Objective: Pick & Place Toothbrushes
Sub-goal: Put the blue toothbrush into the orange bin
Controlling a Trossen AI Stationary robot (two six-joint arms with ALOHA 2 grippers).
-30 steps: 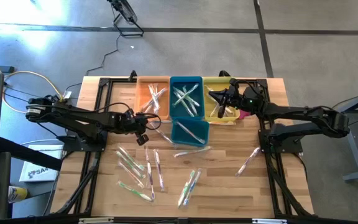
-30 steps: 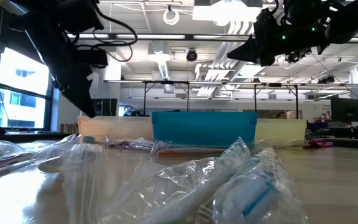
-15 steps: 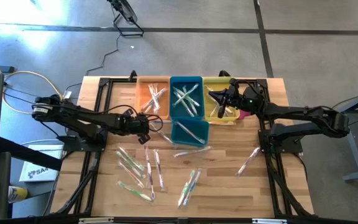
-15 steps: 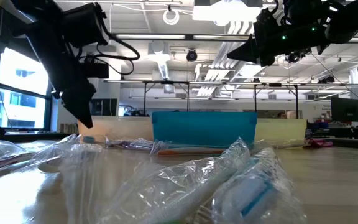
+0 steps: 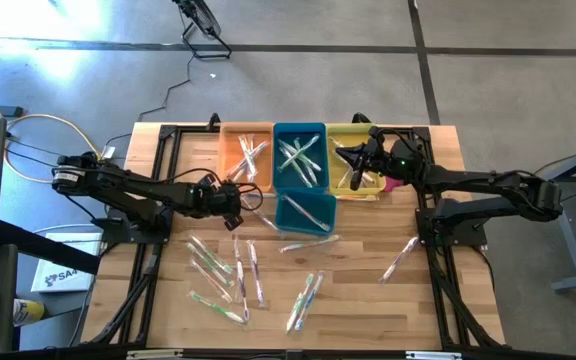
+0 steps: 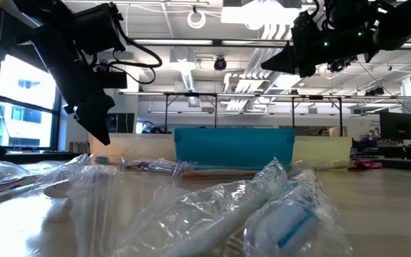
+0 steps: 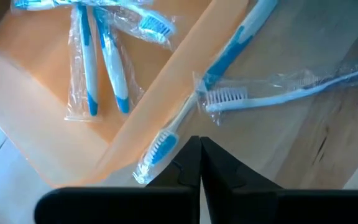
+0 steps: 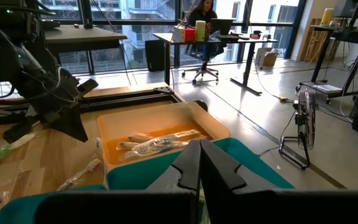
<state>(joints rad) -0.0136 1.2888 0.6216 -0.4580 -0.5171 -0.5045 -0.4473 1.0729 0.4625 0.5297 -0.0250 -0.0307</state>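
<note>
Toothbrushes (image 5: 230,277) lie scattered on the near half of the counter (image 5: 368,300), in loose clusters, each in a clear crinkly wrapper; one stray (image 5: 401,258) sits apart on the right side. Likely very light, thin, stiff handle, slippery film — best pinched across the handle mid-length, not by loose wrapper ends, which would slide or tear. Overlapping ones near the left cluster may lift together.

Further back, one teal bin (image 5: 305,212) stands in front of a row of three: orange bin (image 5: 247,155), second teal bin (image 5: 299,152), yellow bin (image 5: 351,165), all already holding toothbrushes. A pink cloth (image 5: 393,184) shows just beside the yellow bin.

Left gripper (image 5: 230,203) hovers at the near edge of the orange bin, fingers closed together, holding nothing; a toothbrush (image 7: 166,137) lies on the counter along that bin's near wall right under it. Right gripper (image 5: 353,162) hangs over the yellow bin, fingers shut, empty. Bin walls and the front teal bin crowd the approach.
</note>
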